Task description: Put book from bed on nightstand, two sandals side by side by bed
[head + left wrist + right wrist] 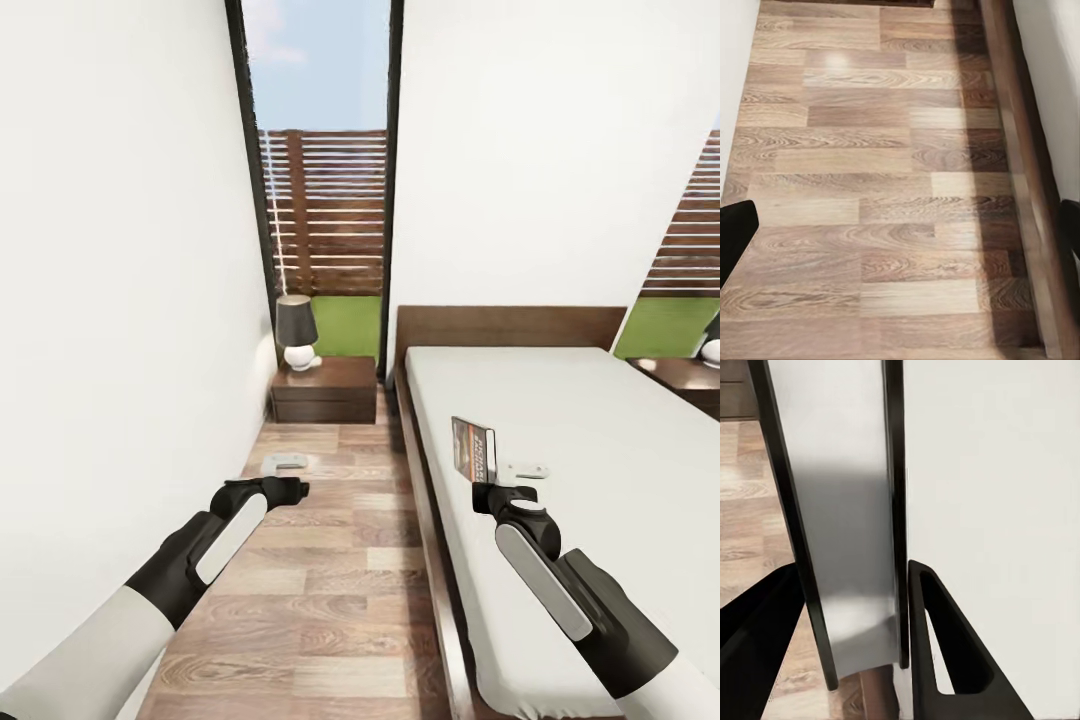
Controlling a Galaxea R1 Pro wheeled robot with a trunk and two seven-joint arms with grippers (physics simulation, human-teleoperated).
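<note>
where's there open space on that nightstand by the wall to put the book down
The dark-brown wooden nightstand has bare top on its bed-side half, toward the dark-framed bed. Its wall-side rear corner is crowded by the black-shaded lamp. The thick hardcover book sits in the right gripper, jaws closed on it.

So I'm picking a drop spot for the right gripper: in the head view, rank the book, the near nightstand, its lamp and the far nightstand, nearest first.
From the right gripper:
1. Book, upright between its fingers over the bed edge.
2. Near nightstand, ahead to the left, beside the headboard.
3. Lamp, at that nightstand's back.
Far nightstand, across the bed: farther than these two.
</note>
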